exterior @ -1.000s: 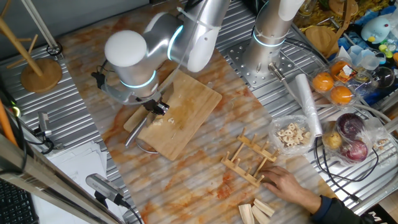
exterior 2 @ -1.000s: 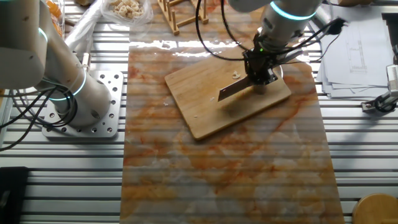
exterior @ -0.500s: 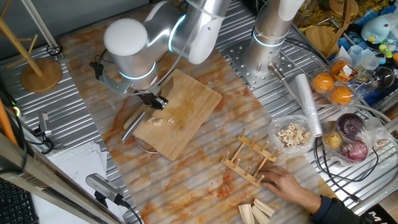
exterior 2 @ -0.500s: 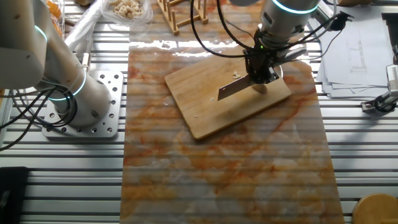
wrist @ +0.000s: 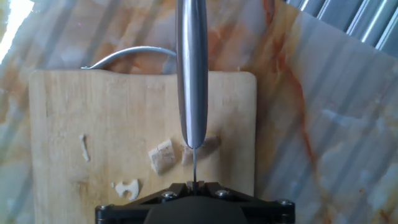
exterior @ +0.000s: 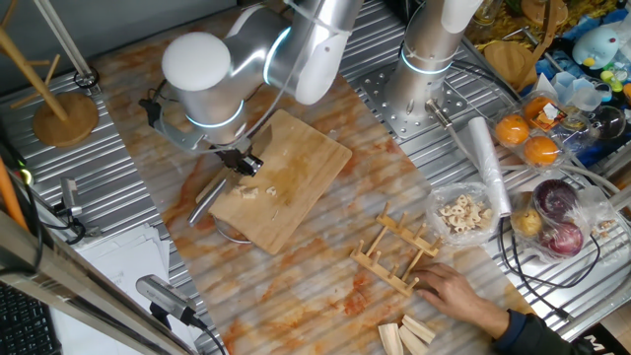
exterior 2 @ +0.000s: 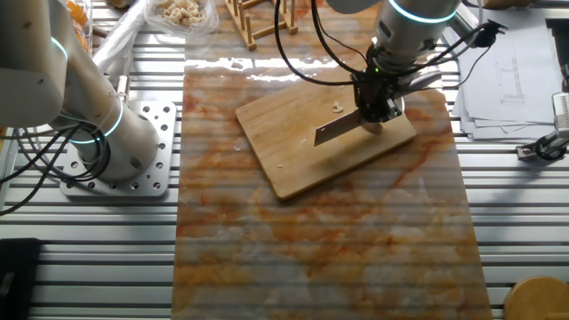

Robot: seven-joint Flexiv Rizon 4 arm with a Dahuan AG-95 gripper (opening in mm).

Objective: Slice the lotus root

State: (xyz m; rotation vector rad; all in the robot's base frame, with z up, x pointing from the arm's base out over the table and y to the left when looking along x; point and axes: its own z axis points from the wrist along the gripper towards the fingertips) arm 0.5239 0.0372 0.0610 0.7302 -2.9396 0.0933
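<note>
Pincer (wrist: pixel 194 185) grips unbranded knife (wrist: pixel 191 68).

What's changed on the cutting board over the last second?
The pincer, shut on the knife, has kept the blade at the same height over the cutting board and edged slightly toward the board's end. In the hand view the blade now hangs above the lotus root, which lies cut into small pieces with a gap between them. The board, the pieces and the wooden rack stayed where they were.
</note>
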